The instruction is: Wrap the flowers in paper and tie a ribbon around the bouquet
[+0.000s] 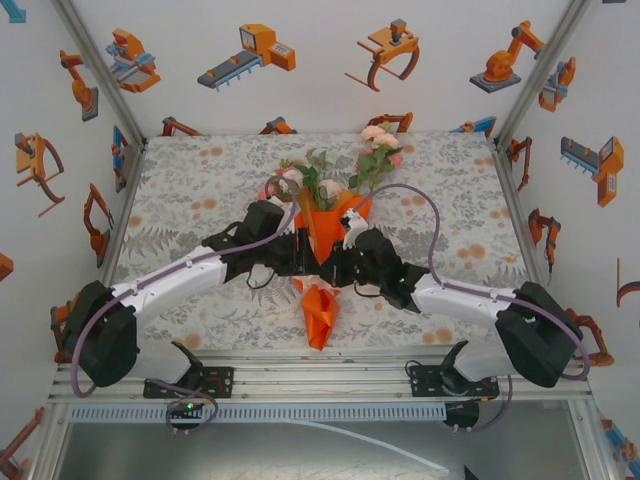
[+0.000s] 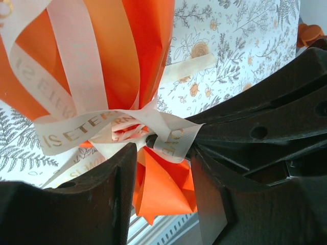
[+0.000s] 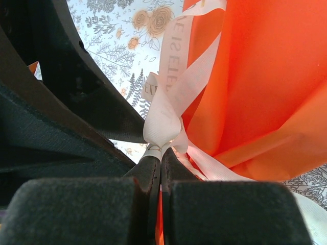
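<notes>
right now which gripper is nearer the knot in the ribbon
Right. The right gripper has its jaws shut on the ribbon at the knot. The left gripper is just short of it, jaws open astride the orange paper below.

Pale gold capitals run along the sheer cream-white fabric ribbon (image 2: 71,133). In the left wrist view, the band tied round the bright orange paper cone (image 2: 127,56) reads "IS ETER", with the rest lost in the knot, and a fold beside the knot shows what looks like "VE". In the right wrist view, one strip of the ribbon (image 3: 173,56) carries faint letters running lengthwise, seemingly the same "IS ETE".
</notes>
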Controlling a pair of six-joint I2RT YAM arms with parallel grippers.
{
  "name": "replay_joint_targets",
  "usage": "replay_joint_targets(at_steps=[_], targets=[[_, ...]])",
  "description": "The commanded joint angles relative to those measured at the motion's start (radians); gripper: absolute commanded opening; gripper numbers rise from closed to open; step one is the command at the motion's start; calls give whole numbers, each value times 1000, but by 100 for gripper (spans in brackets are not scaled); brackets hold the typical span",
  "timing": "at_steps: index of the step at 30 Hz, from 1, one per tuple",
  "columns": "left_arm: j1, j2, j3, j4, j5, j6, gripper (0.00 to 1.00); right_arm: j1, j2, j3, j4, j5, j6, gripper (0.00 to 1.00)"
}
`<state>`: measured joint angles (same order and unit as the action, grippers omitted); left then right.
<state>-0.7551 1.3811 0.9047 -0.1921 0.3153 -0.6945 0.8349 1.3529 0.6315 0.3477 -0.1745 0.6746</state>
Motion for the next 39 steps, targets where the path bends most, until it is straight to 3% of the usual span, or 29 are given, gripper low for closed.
replay_joint_targets(at_steps=[1, 4, 13, 25, 39], targets=[[-7, 13, -11, 78, 12, -9, 46, -1, 5, 36, 8, -16, -20, 0], [-7, 32, -7, 58, -7, -16, 40, -1, 5, 40, 3, -20, -20, 0], [-7, 64, 33, -84, -163, -30, 0, -2, -16, 37, -22, -32, -31, 0], [19, -59, -28, -63, -254, -56, 0, 0, -88, -22, -164, -37, -119, 4], [24, 42, -37, -12, -211, -99, 0, 0, -110, -50, -213, 15, -156, 9]])
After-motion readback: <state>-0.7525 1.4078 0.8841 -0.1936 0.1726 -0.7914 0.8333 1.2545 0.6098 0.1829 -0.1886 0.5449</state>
